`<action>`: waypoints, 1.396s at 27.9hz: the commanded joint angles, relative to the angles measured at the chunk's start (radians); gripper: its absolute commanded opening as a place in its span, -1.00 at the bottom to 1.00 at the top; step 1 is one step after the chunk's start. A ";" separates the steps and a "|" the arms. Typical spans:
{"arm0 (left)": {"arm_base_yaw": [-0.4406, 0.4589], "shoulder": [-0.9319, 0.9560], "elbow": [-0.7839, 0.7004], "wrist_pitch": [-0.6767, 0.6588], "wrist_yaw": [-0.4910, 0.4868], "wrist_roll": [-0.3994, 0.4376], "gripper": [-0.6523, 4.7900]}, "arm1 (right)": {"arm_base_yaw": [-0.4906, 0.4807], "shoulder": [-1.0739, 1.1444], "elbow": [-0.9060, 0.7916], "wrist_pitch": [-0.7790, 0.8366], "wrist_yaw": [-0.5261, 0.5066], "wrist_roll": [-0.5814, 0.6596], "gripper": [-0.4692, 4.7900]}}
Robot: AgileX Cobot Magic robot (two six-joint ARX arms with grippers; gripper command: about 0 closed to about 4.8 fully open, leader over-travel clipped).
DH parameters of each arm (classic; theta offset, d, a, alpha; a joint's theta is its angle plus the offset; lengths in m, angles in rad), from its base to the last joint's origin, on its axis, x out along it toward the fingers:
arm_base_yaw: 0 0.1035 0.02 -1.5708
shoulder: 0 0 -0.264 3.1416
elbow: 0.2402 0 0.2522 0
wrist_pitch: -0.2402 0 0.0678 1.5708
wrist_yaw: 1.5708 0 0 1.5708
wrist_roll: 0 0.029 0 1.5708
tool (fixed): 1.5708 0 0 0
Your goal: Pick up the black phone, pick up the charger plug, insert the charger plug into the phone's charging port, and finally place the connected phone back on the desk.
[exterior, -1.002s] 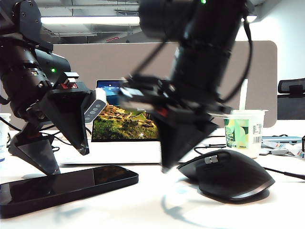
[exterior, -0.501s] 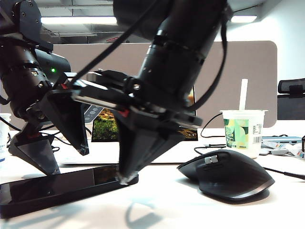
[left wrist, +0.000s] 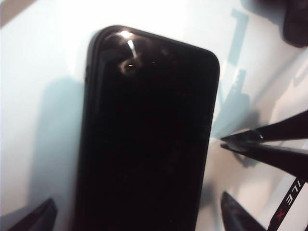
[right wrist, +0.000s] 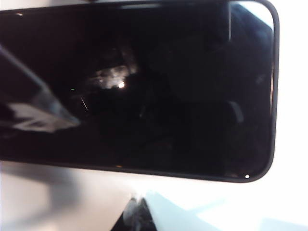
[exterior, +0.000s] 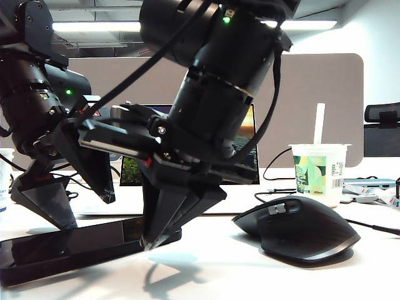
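The white bench (exterior: 262, 275) carries the black phone (exterior: 69, 247), lying flat at the lower left of the frame. The left pincer (exterior: 75, 194) straddles it with jaws spread wide and empty, likely poised to grip its long edges. The right pincer (exterior: 150, 240), pressed shut and empty, points down beside the phone's right, far end.

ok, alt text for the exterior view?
Black phone lies flat on the white desk; the open left gripper straddles it, and the shut right gripper points down beside its right, far end. Black mouse sits right.
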 commanded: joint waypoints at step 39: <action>-0.005 0.000 -0.001 -0.105 0.228 0.054 1.00 | -0.016 0.001 -0.163 0.312 -0.026 0.163 -0.84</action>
